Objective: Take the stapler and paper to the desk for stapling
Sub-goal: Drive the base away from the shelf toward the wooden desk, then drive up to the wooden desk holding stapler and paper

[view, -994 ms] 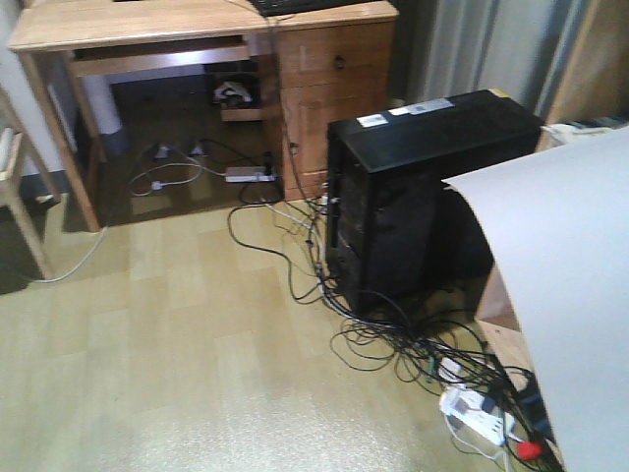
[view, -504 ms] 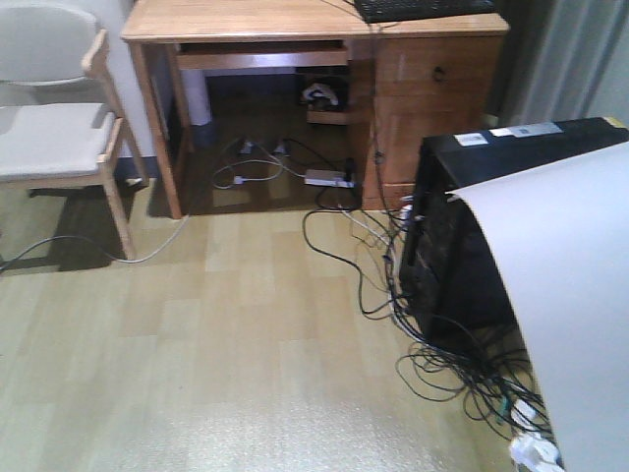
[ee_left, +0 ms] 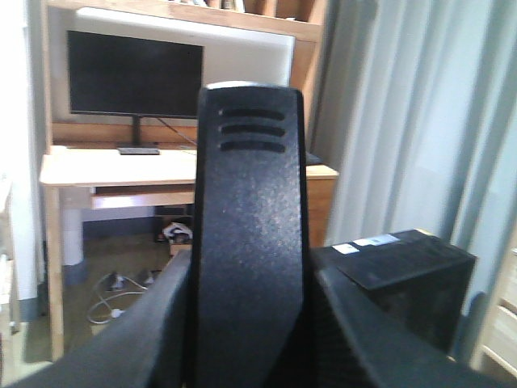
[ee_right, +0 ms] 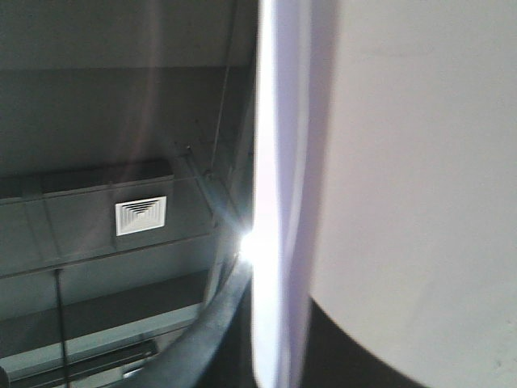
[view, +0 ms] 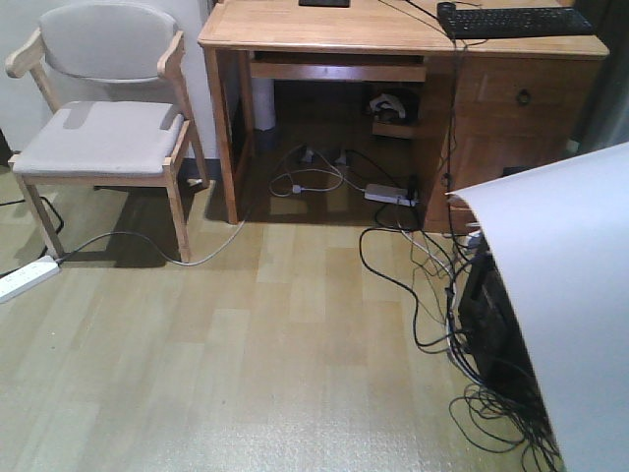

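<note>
Facing desk (ee_left: 97,168): left end effector (ee_left: 246,323) clamped on stapler (ee_left: 246,202) | right end effector (ee_right: 275,356) aimed ceilingward beside paper (view: 560,295), closure unclear

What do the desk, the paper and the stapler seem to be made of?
The desk looks like light wood, grain visible. The paper is a thin matte white sheet, bending over. The stapler is probably black plastic: fine pebbled surface, moulded grooves.

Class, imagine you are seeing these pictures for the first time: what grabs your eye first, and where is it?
A big white paper curls up across the right of the front view. In the left wrist view a black stapler stands upright dead centre, blocking part of the desk behind.
</note>
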You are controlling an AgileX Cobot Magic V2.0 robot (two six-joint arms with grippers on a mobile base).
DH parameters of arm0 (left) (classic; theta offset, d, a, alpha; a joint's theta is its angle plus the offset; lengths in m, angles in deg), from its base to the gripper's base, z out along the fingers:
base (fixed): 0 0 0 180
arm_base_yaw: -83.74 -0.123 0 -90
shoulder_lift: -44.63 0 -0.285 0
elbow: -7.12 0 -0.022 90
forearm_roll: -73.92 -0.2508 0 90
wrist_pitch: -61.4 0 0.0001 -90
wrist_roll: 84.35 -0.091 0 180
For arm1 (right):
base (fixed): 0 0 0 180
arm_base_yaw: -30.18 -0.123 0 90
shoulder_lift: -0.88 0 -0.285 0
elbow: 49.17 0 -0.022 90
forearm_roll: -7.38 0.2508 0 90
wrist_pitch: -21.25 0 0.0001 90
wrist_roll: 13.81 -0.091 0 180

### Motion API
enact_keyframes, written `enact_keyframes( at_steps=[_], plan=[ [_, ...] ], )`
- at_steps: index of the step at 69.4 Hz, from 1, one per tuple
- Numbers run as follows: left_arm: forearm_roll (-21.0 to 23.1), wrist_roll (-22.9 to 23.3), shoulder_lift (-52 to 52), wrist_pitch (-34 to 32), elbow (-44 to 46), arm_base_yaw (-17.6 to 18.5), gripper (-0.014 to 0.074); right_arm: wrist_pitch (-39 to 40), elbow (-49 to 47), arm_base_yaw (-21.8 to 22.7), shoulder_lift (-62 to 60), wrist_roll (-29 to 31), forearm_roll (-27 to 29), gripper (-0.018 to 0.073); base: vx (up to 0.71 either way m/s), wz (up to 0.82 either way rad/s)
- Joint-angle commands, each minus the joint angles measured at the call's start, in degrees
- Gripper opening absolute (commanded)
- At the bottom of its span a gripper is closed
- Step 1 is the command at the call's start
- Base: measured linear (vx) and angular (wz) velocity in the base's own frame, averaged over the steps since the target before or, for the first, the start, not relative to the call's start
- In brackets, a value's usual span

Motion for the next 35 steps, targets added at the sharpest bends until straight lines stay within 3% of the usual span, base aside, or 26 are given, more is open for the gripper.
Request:
enact_keyframes(
  at_steps=[1,35],
  plan=[
    [-0.4,0.2,-1.1,-6.5,1.4,0.2,-0.0006,1.4,-1.8,0.5,0.7,0.5,0.9,-0.0008,0.2,0.15],
    [-0.4,0.2,-1.1,-6.5,1.4,0.2,-0.0006,1.5,-1.8,0.5,0.7,0.5,0.9,-0.0008,0.26,0.07]
  ],
)
